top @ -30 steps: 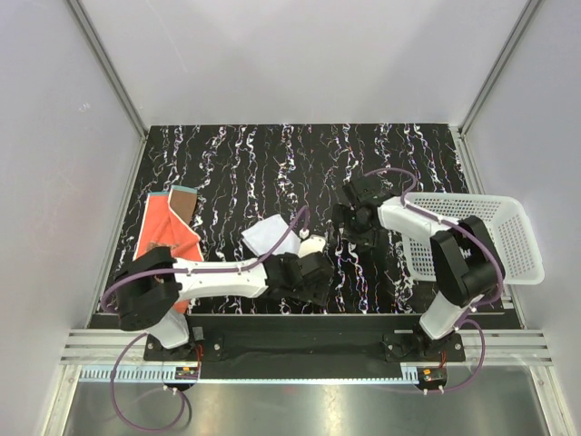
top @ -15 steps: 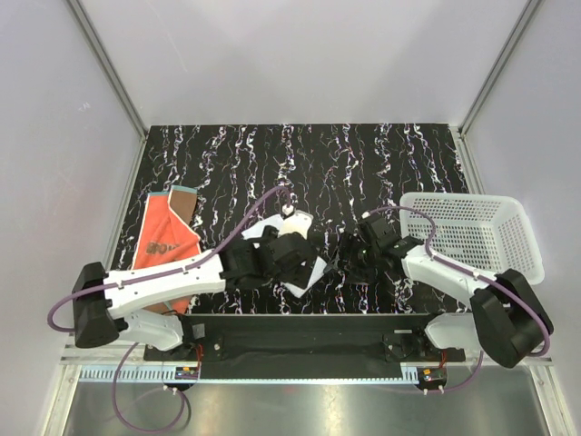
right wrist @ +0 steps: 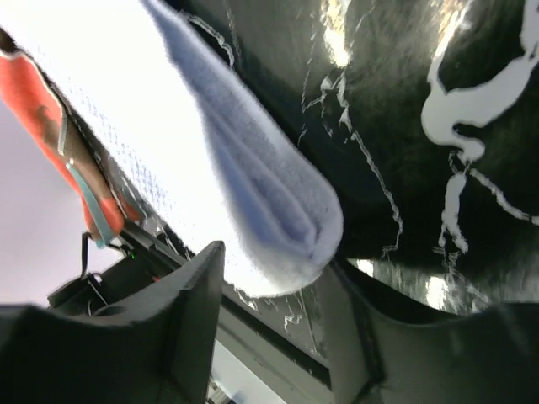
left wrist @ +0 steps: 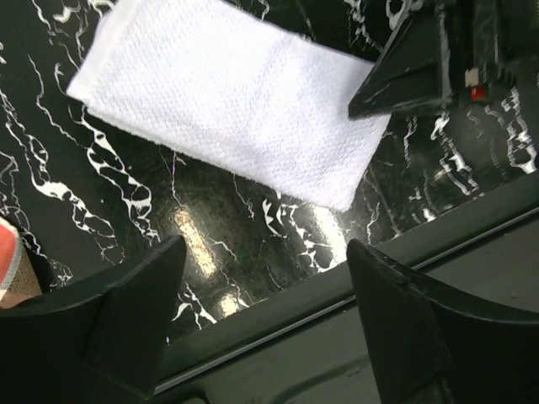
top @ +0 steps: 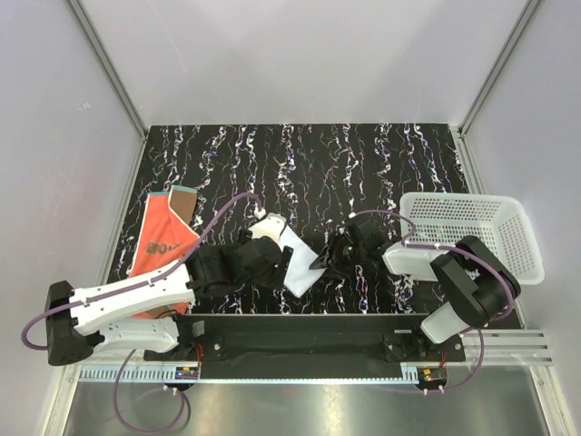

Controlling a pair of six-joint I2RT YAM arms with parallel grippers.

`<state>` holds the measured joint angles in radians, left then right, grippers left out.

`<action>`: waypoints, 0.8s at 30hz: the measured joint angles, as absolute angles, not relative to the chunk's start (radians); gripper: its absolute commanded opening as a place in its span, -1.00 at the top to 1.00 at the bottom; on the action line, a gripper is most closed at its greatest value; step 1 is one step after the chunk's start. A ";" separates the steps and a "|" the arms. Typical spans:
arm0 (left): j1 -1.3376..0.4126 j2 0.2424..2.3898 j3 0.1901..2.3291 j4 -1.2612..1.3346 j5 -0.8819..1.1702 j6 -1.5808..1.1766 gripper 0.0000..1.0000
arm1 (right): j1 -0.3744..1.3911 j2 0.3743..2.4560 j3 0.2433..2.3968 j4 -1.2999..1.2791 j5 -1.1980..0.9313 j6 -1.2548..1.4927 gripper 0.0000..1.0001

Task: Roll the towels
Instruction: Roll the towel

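Observation:
The white towel [top: 292,259] lies flat and folded near the table's front edge; it fills the top of the left wrist view [left wrist: 227,101]. My left gripper [top: 270,271] is open and empty [left wrist: 265,248], just at the towel's near-left side over the front edge. My right gripper [top: 322,261] is open, with the towel's folded right corner [right wrist: 278,210] between its fingertips [right wrist: 278,269]. Its finger shows in the left wrist view [left wrist: 404,76], touching that corner. The orange towel [top: 166,241] lies flat at the far left, one brown corner turned over.
A white perforated basket [top: 472,238] stands at the right edge beside the right arm. The black rail of the arms' bases [top: 300,322] runs along the table's front edge just below the towel. Walls close in the left, right and back.
My left gripper has drawn back left off the white towel, which now lies flat nearer the front edge. My right gripper has moved left and down to the towel's right corner.

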<state>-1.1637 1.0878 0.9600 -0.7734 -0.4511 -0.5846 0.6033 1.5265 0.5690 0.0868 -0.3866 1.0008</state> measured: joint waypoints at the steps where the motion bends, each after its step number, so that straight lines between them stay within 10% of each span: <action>1: -1.164 1.087 0.945 -0.766 -0.448 -0.586 -0.54 | 0.606 1.541 0.569 0.104 -0.386 1.007 0.10; 12: -1.247 1.220 0.862 -0.627 -0.406 -0.595 -0.49 | 0.609 1.533 0.586 0.019 -0.355 0.999 0.71; 24: -1.441 1.498 0.917 -0.474 -0.503 -0.548 -0.45 | 0.609 1.468 0.725 -0.233 -0.330 0.962 0.82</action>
